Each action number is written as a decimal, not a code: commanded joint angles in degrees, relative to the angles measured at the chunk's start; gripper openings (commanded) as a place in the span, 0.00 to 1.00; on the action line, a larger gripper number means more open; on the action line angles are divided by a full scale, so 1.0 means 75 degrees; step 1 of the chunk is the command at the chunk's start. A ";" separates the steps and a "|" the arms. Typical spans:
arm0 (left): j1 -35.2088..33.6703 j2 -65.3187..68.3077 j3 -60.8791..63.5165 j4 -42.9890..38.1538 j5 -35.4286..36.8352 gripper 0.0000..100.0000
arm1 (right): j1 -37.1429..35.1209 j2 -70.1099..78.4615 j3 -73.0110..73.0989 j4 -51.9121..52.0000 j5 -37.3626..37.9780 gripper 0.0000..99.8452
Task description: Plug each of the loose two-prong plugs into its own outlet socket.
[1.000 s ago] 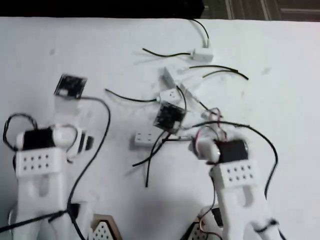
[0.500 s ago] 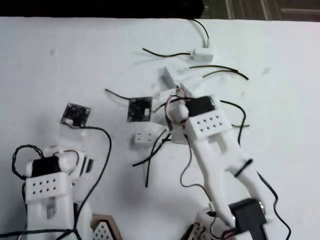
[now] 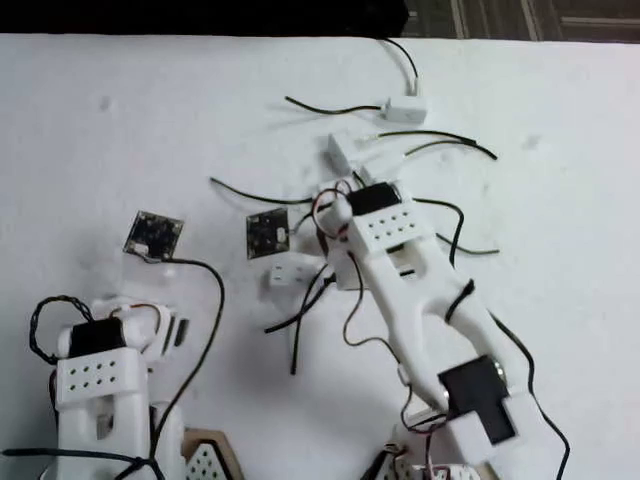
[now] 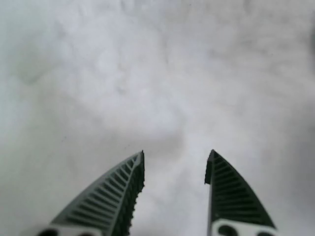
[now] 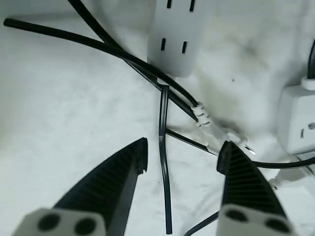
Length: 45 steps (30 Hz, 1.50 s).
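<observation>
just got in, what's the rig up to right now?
The right gripper hangs open over a loose white plug among black cords, beside the white outlet strip. It holds nothing. The left gripper sits open over bare table near its base.

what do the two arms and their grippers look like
The left arm and right arm are white plastic with black motor blocks, panels dotted with round holes and looping black cables; the right arm also carries thin red wires. The left gripper and right gripper each have two dark, pointed fingers on white bases.
</observation>
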 commanded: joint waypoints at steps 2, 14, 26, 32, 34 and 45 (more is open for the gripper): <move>-0.0627 -0.0135 0.0000 -0.0105 -0.0082 0.21 | 0.0006 0.0568 -0.0762 -0.0088 0.0070 0.23; -0.0862 -0.0135 0.0000 -0.0141 -0.0082 0.21 | 0.0311 0.1987 -0.1805 -0.0064 0.0070 0.22; -0.0862 -0.0135 0.0000 -0.0141 -0.0082 0.21 | 0.0522 0.2620 -0.1875 -0.0053 0.0070 0.02; -0.0850 -0.0135 0.0000 -0.0152 -0.0094 0.21 | 0.0510 0.1565 -0.1875 0.0604 -0.0598 0.02; -0.0850 -0.0135 0.0000 -0.0152 -0.0094 0.21 | 0.0498 0.1014 -0.1875 0.0885 -0.1055 0.02; -0.0850 -0.0135 0.0000 -0.0340 -0.0035 0.21 | 0.0522 -0.1448 -0.1840 0.2678 -0.3868 0.02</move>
